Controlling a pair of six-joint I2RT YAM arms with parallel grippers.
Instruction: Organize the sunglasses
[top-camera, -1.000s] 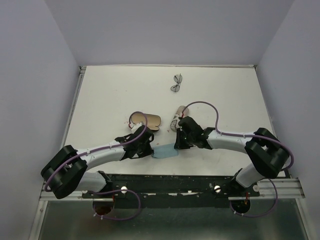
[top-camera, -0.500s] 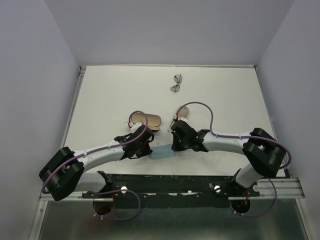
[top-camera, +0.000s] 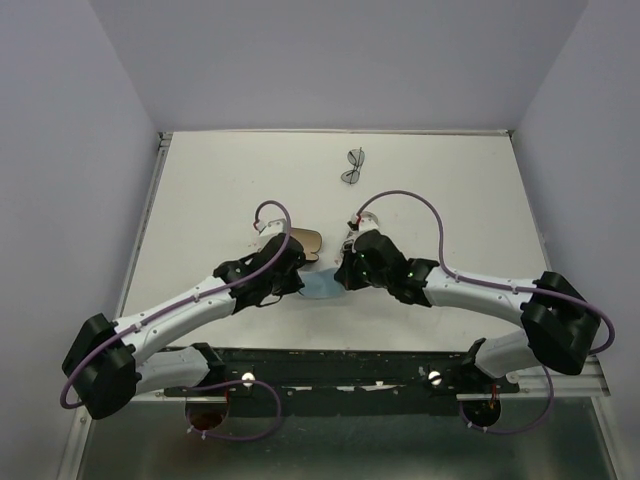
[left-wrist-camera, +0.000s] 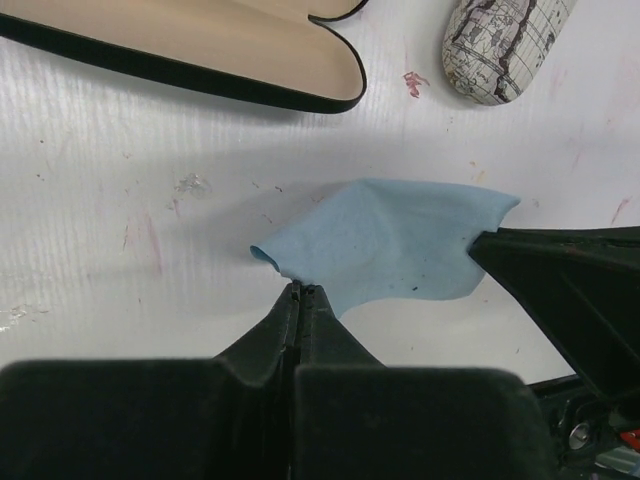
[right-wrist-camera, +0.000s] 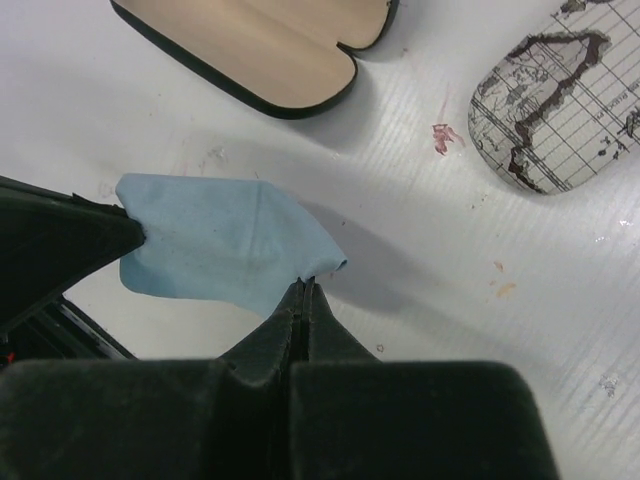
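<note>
While working close in, leaves the dark-framed sunglasses (top-camera: 353, 166) untouched, well ahead of both grippers, toward the far edge of the table (top-camera: 220, 190). Shows no pink pair in any view.

Has just closed the right gripper (right-wrist-camera: 303, 285) on one corner of a blue cloth (right-wrist-camera: 215, 235): stood slightly parted a second ago, now pinches the fabric between flat fingertips. Keeps the left gripper (left-wrist-camera: 300, 292) clamped on the opposite corner, as before. Holds the cloth stretched between the two, with both arms pushed forward and the cloth carried along, away from its earlier spot nearer the bases.

Places the open black case (left-wrist-camera: 200, 45) just ahead and left of the left gripper, tan lining bare where visible. Places the map-printed pouch (right-wrist-camera: 560, 110) ahead and right of the right gripper.

Points, probably, to a two-handed cloth step first, such as spreading, folding or laying it in the case. Leaves the sunglasses themselves yet to be fetched.
</note>
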